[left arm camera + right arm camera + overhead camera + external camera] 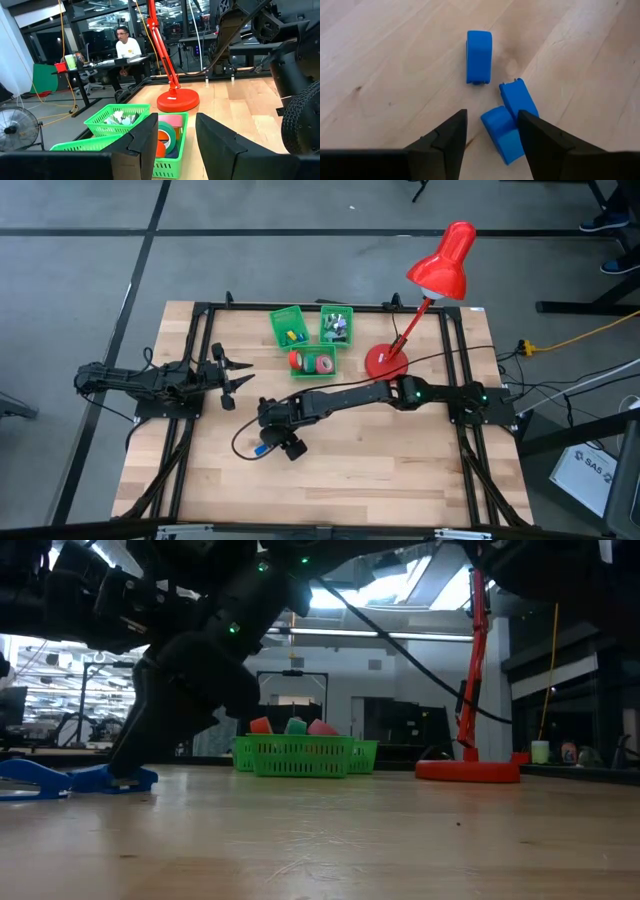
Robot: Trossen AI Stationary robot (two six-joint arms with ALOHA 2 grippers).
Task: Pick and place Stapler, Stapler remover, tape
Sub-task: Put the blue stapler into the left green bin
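Small blue staplers lie on the wooden table, left of its middle; they also show in the overhead view (260, 448) and the low view (70, 778). My right gripper (492, 137) is open and slants down over them, one finger on either side of the nearest one. My left gripper (238, 377) is open, holds nothing and waits level at the table's left. Red and pink tape rolls (312, 362) lie in the nearest green basket (330, 372). Pale stapler removers (337, 328) lie in the far right basket. My right gripper stands low over the nearest stapler, coming from above and from the table's right. One finger (532, 135) overlaps this stapler in the wrist view. I cannot tell whether it touches.
A third green basket (288, 328) at the far side holds small coloured pieces. A red desk lamp stands on its round base (385, 361) right of the baskets, and its cable runs to the table's far edge. Bare wood lies toward the near edge. A person sits beyond the table (126, 47).
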